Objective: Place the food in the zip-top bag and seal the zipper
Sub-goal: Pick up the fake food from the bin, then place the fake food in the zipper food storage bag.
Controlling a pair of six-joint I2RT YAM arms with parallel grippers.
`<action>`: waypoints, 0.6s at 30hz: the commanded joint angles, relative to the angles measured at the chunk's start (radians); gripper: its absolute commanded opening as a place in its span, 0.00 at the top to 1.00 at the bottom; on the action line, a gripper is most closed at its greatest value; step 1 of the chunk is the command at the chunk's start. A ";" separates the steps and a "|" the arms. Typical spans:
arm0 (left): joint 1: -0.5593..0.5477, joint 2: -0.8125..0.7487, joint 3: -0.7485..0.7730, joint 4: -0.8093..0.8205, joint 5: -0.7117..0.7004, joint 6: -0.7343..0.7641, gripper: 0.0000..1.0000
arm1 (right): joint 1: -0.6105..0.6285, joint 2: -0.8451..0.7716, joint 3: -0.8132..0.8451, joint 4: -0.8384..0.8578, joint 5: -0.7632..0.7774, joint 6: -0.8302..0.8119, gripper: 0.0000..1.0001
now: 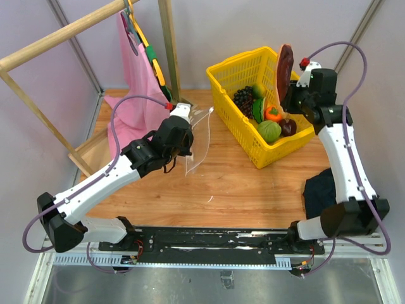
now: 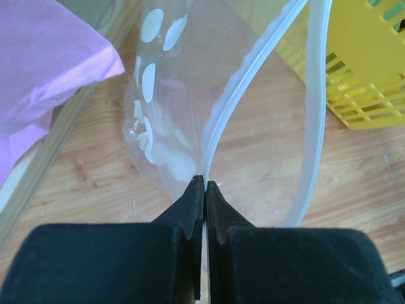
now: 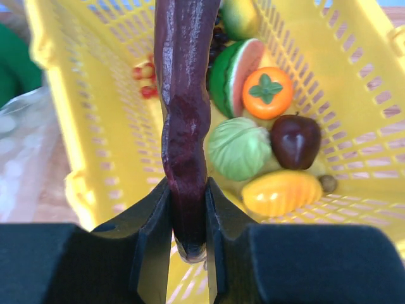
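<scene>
The right gripper (image 3: 188,190) is clamped on the lower end of the long brown-orange slice (image 3: 183,107). The slice looks dark maroon and glossy here and stands upright between the jaws, held above the yellow basket (image 3: 95,133). Toward 4 o'clock from it in the wrist view, the green melon-like ball (image 3: 239,149), the dark maroon ball (image 3: 295,140) and the yellow lemon-like piece (image 3: 281,193) lie in the basket. The left gripper (image 2: 205,183) is pinched tight on the zipper (image 2: 243,82) of the zip-top bag (image 2: 161,101), holding it off the wooden table (image 1: 240,183). The two whitish lips are parted, so the mouth gapes. In the top view the bag hangs at about 8 o'clock from the slice, well apart. The step in hand looks like loading a first piece, since nothing appears to be inside the bag. Next, the slice must cross over and enter end-first through an opening that is soft and may sag narrow.
</scene>
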 commanded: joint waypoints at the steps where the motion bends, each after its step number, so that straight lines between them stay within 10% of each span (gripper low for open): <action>1: 0.007 0.012 0.003 0.074 -0.050 0.056 1.00 | 0.023 -0.120 -0.038 -0.041 -0.129 0.117 0.99; 18: 0.007 0.098 0.020 0.156 -0.059 0.053 1.00 | 0.206 -0.372 -0.173 -0.224 -0.519 0.103 0.99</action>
